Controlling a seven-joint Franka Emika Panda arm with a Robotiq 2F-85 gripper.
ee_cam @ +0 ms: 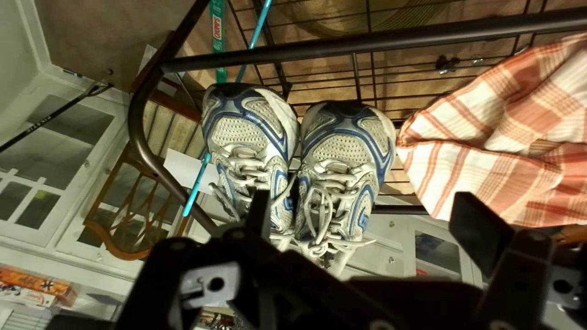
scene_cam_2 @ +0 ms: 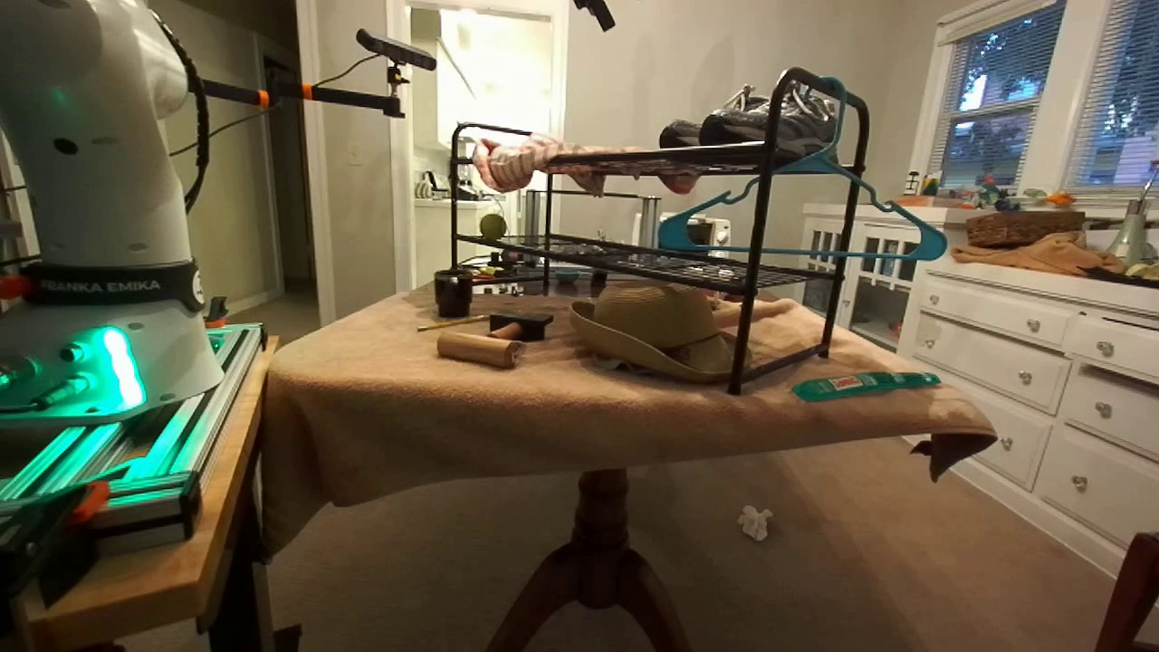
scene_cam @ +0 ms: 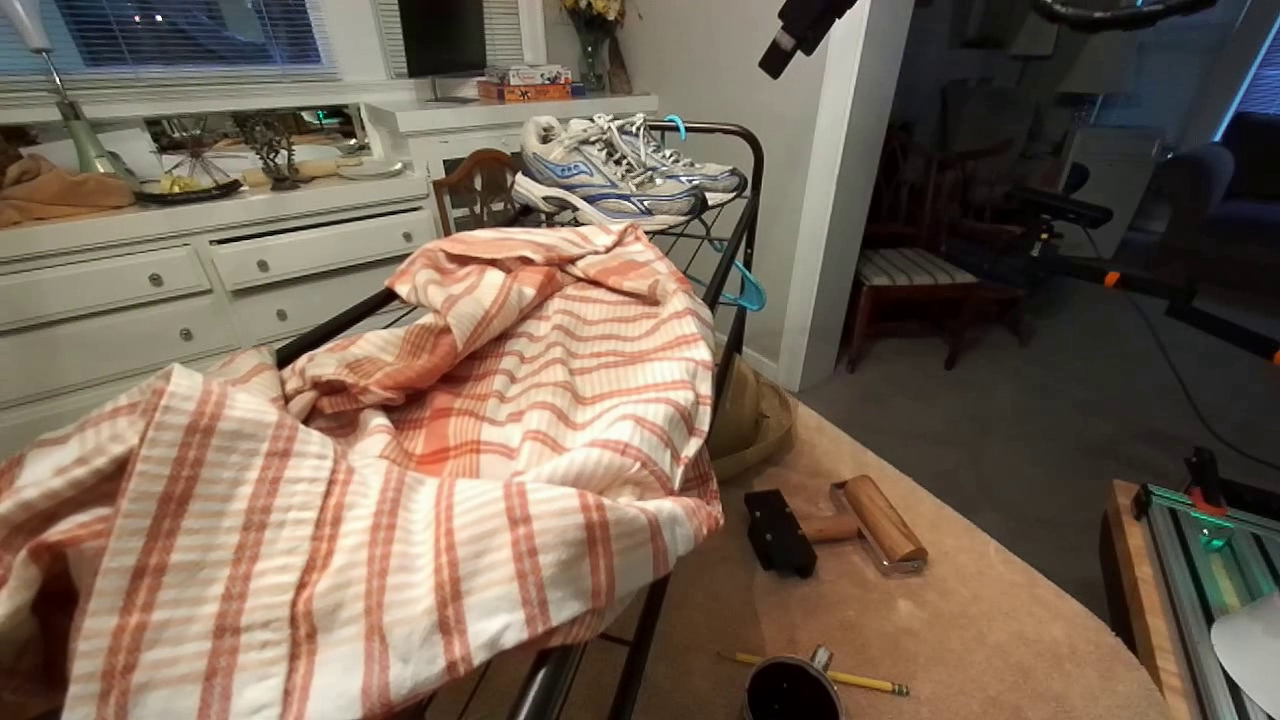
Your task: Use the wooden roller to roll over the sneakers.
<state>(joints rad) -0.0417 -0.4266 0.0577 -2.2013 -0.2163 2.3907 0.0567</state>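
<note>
The wooden roller lies on the tan cloth-covered table, its handle end at a black block. It also shows in an exterior view and is out of the wrist view. The sneakers, white-grey with blue accents and white laces, stand side by side on the rack's top shelf. They show dark in an exterior view and toes-up in the wrist view. My gripper is open and empty, above the sneakers and apart from the roller. Only a dark tip of it shows at the top edge of both exterior views.
The black metal rack bears a striped cloth beside the sneakers. A teal hanger hangs at its end. A straw hat sits under it. A dark mug, a pencil and a green strip are on the table.
</note>
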